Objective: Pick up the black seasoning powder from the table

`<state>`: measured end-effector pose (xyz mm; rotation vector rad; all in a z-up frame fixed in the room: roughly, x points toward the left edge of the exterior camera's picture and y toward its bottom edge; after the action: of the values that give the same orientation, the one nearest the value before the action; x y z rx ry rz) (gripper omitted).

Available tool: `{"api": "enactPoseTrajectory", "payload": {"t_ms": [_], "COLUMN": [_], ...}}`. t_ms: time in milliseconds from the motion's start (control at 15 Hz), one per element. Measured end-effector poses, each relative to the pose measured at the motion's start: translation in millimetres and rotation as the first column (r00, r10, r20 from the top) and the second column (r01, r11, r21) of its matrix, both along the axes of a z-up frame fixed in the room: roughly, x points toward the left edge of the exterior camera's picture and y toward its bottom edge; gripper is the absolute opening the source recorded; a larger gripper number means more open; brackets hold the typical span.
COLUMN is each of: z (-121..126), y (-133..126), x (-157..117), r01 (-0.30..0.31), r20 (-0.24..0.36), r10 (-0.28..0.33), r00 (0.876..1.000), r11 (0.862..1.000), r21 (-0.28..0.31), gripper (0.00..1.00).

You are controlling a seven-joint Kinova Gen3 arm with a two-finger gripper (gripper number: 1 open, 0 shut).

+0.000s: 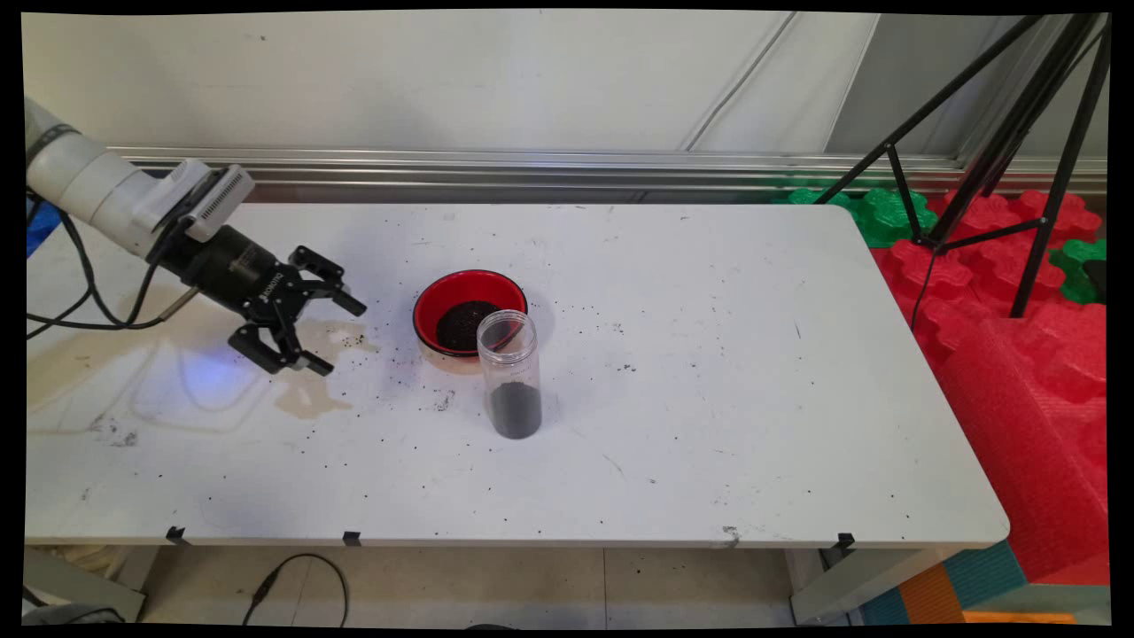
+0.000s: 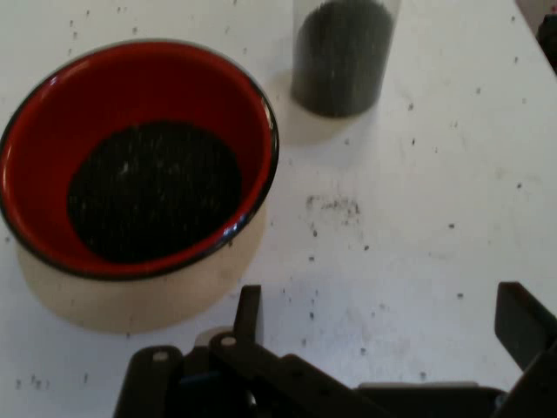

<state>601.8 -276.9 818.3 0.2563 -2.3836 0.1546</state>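
At the upper left of the frame a white rounded arm [image 1: 84, 182] carries a pale ribbed box, then a black gripper [image 1: 330, 335] (white lettering on its body) with dangling black cables [image 1: 84, 283].

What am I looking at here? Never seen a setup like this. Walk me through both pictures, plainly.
This is a robot arm, white, reaching in from the left over a white table. At its end sits a black two-fingered tool, open and holding nothing.

The wide picture comes from a fixed camera above the table's near side. The close picture comes from a camera on the hand itself, looking along the tool, whose fingers rise from the bottom edge.

On the table stands a red bowl with a dark rim, holding a dark granular heap. Just in front of it, as the wide picture shows it, stands an upright clear jar, its lower part filled with the same dark stuff. Dark specks lie scattered on the table. The tool hovers left of the bowl, touching neither.

Behind the table on the right are a black tripod and red and green foam blocks.
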Motion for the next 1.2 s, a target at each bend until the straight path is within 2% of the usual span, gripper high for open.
{"api": "enactPoseTrajectory", "payload": {"t_ms": [600, 1200], "z": [-6, -16], "y": [-18, -37], "x": [-40, -80], "r01": [0.061, 0.101], "r20": [-0.085, -0.168], "r10": [-0.063, -0.110], "r00": [0.994, 0.980], "r11": [0.998, 0.993], "r21": [-0.027, -0.059], "gripper": [1.00, 1.00]}}
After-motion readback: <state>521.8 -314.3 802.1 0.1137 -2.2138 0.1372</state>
